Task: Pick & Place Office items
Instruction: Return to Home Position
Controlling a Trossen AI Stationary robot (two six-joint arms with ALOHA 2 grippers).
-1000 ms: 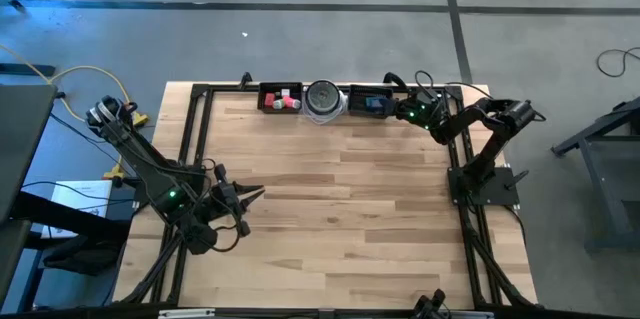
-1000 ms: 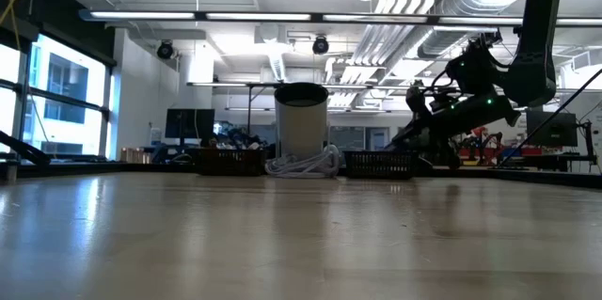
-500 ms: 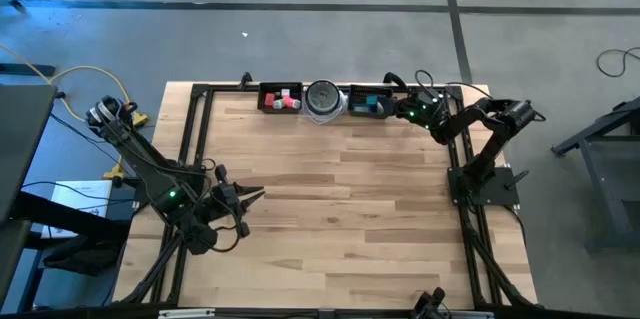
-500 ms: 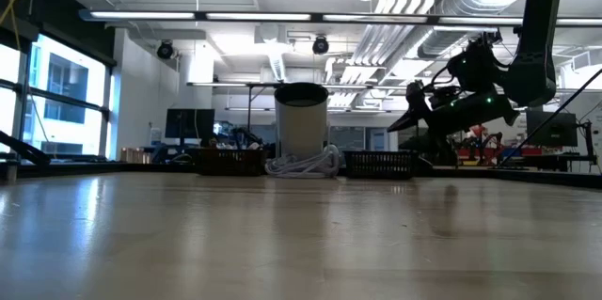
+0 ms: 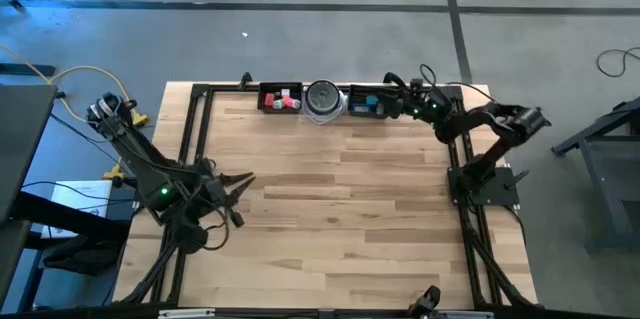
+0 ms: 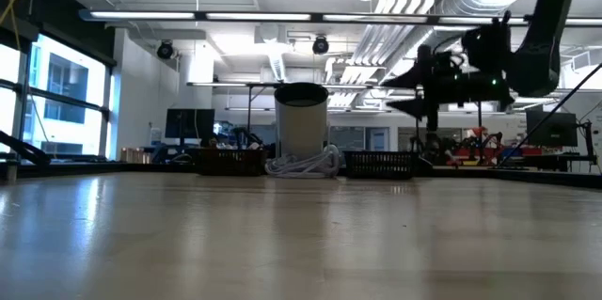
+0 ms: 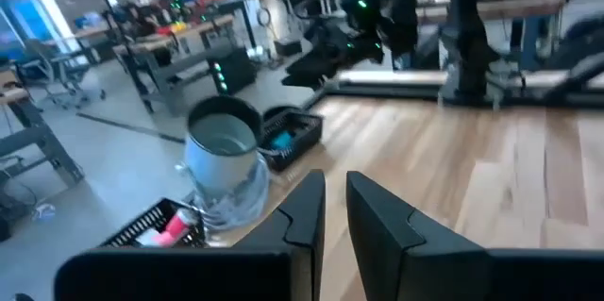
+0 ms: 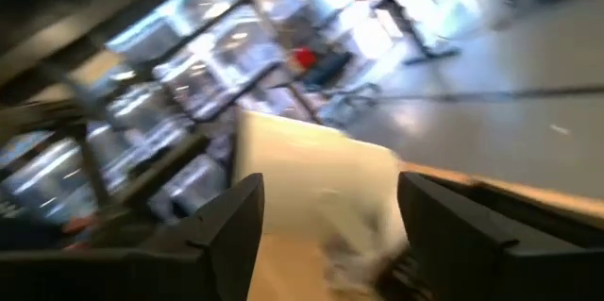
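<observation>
Red and pink blocks (image 5: 284, 100) lie in the left black tray (image 5: 268, 95) at the table's far edge. A teal block (image 5: 360, 105) and a blue piece (image 5: 373, 105) lie in the right black tray (image 5: 352, 93). My right gripper (image 5: 393, 99) hovers open above that tray's right end, pointing level, nothing between its fingers (image 8: 231, 230); in the low view my right gripper (image 6: 400, 93) shows well above the tray (image 6: 381, 163). My left gripper (image 5: 245, 179) is shut and bare over the table's left side, and in its wrist view my left gripper (image 7: 335, 211) faces the trays.
A round silver-grey container (image 5: 323, 99) stands between the two trays, pale and upright in the low view (image 6: 301, 131). A black frame (image 5: 200, 139) runs along the table's edges. Bare wooden tabletop (image 5: 340, 199) lies between the arms.
My right gripper has opened and risen from the right tray, tipping up to level; the teal block, which the gripper hid one second ago, now shows in the tray. My left gripper has turned slightly toward the far edge.
</observation>
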